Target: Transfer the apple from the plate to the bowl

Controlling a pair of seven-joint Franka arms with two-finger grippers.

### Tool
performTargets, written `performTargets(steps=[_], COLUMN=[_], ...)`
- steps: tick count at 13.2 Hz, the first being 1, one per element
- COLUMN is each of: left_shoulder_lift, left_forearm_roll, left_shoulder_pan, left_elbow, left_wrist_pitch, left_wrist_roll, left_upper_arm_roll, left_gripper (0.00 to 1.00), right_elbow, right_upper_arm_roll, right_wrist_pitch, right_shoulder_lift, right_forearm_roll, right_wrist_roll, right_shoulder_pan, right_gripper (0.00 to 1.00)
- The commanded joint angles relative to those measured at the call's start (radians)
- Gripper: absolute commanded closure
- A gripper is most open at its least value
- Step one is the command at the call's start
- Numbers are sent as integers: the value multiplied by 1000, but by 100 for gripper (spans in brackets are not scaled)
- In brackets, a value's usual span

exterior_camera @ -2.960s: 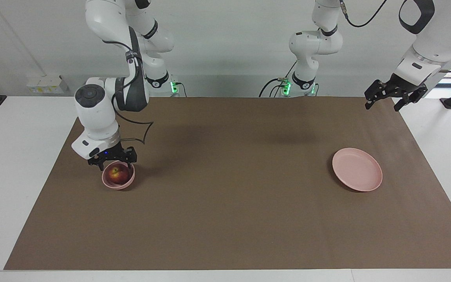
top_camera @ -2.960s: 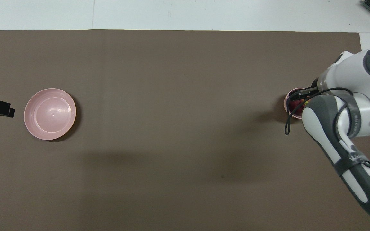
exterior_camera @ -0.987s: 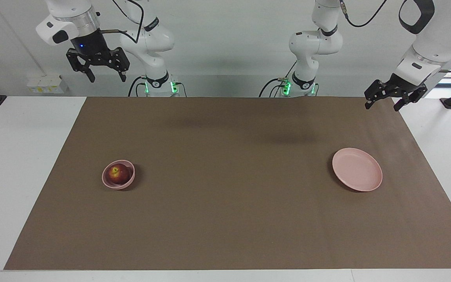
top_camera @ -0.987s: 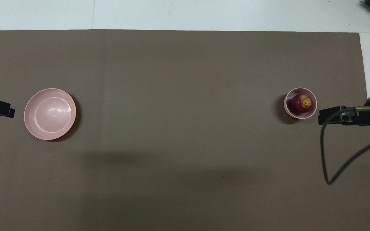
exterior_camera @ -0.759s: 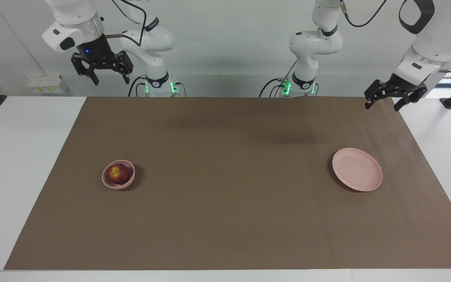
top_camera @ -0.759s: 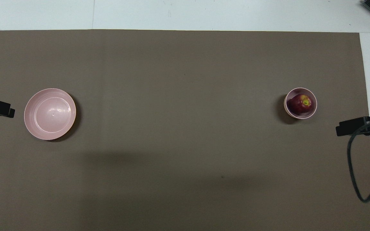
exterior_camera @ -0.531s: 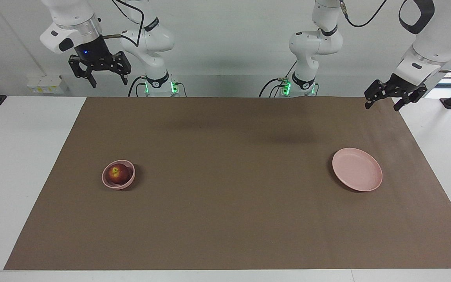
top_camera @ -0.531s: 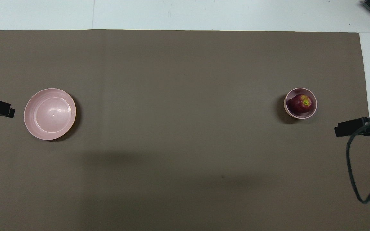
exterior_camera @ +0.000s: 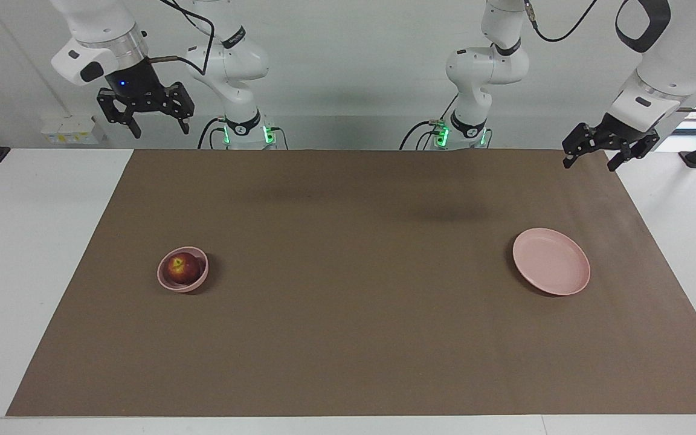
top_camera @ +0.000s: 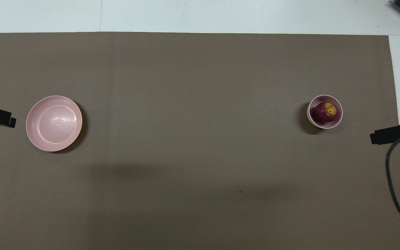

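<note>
Now the dark red apple (exterior_camera: 182, 268) sits in the bowl (exterior_camera: 168, 283), both grippers spread and empty.

the bowl (exterior_camera: 183, 277) stands on the mat (exterior_camera: 360, 338), toward the right arm's end of the table (exterior_camera: 22, 241), and the apple (exterior_camera: 181, 268) sits in the bowl. taking the bowl as the landmark, the plate (exterior_camera: 551, 261) lies well apart from it on the same mat, toward the left arm's end, about as near to the robots as the bowl. the right gripper (exterior_camera: 145, 112) hangs high beside the bowl, toward the mat's outer side edge, and the left gripper (exterior_camera: 609, 147) hangs over the mat's side edge near the plate.
</note>
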Motion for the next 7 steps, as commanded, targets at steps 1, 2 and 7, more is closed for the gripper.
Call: performTargets(steps=[1,2,7], left_shoulder_lift=[-10,-10,-10], left_forearm_roll=[7,7,7], left_shoulder_pan=[-10,-10,-10], left_elbow=[1,1,1], left_wrist_pitch=[-14,-16,-16], left_wrist_roll=[-2,-2,-2], left_upper_arm_roll=[8,8,8], left_gripper=[0,0,0], right_elbow=[-28,-28,-31], right_upper_arm_roll=[7,5,9], right_wrist_pitch=[7,9,9], right_shoulder_lift=[-21,-21,-26], right_forearm_roll=[-2,-2,1], right_wrist_roll=[-18,-18,19], right_shoulder_pan=[-9,-9,2], right_gripper=[0,0,0])
